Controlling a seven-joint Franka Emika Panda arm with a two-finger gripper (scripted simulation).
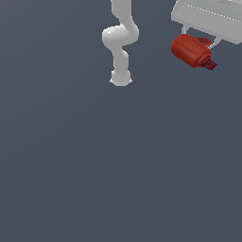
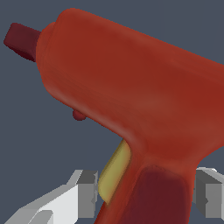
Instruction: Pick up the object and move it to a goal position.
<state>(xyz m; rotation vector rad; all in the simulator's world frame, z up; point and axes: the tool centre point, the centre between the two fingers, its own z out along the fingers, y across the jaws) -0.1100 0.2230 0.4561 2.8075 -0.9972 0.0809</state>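
Observation:
The object (image 1: pixel 190 50) is a small red drill-shaped item with a dark red nozzle tip, hanging in the air at the exterior view's upper right, under the white hand. My gripper (image 1: pixel 198 41) is shut on it. Up close in the wrist view the object (image 2: pixel 140 87) fills most of the frame, its nozzle pointing away and a yellowish accent on the handle. That handle sits between my gripper (image 2: pixel 146 194), whose grey fingers (image 2: pixel 87 192) press on either side of it.
The white arm and its base (image 1: pixel 120 78) stand at the top middle of the exterior view. A plain dark grey floor (image 1: pixel 118 165) lies below, with nothing else on it.

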